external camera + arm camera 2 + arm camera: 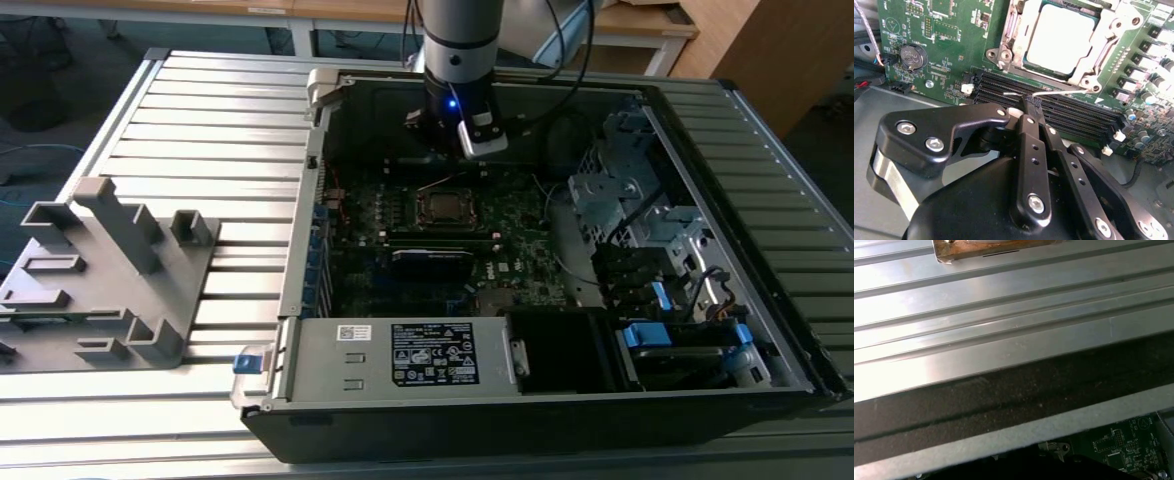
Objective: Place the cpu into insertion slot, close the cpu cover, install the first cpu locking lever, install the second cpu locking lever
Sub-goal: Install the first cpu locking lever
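The cpu lies flat in the insertion slot, its silver top showing. The cpu cover is down around it as a metal frame. A thin wire locking lever runs along the socket's side nearest the gripper, above the memory slots. In the second wrist view my gripper has its black fingers shut together, the tip right at this lever; I cannot tell whether it presses on it. In the exterior view the gripper hangs inside the case, just behind the socket.
The open computer case holds a labelled grey power-supply box at the front and a drive cage on the exterior view's right. A grey fixture stands on the slatted table. The case wall is close behind the wrist.
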{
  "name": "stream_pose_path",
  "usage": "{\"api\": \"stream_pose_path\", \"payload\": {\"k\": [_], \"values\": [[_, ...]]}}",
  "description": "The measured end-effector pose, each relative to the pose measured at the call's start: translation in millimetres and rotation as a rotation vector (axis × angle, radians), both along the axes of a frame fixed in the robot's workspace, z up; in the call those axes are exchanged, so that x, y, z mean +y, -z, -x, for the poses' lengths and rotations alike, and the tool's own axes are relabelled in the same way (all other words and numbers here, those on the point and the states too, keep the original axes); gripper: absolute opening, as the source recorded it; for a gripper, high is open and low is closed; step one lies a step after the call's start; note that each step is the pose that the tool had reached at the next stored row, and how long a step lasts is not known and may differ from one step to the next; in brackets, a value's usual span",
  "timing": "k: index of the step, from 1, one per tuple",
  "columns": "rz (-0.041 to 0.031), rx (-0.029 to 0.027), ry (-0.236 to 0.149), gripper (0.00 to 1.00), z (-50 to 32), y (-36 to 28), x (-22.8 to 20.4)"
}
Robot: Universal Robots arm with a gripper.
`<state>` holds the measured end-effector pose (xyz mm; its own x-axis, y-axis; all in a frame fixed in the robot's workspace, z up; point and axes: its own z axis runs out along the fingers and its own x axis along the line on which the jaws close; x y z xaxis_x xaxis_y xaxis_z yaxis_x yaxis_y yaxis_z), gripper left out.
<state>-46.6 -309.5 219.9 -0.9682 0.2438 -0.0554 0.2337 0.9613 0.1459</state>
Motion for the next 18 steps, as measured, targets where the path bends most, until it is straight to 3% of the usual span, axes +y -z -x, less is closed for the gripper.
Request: {"api": "stream_pose_path", "payload": {"k": [9,14,18], "values": [[0.0111,-0.0065,0.0,0.1,0.0,5.3,-0.1],[0.0209,-0.014,0.0,0.1,0.1,8.5,0.0],[0.0253,-0.0149,0.013,0.1,0.1,10.7,0.2]]}}
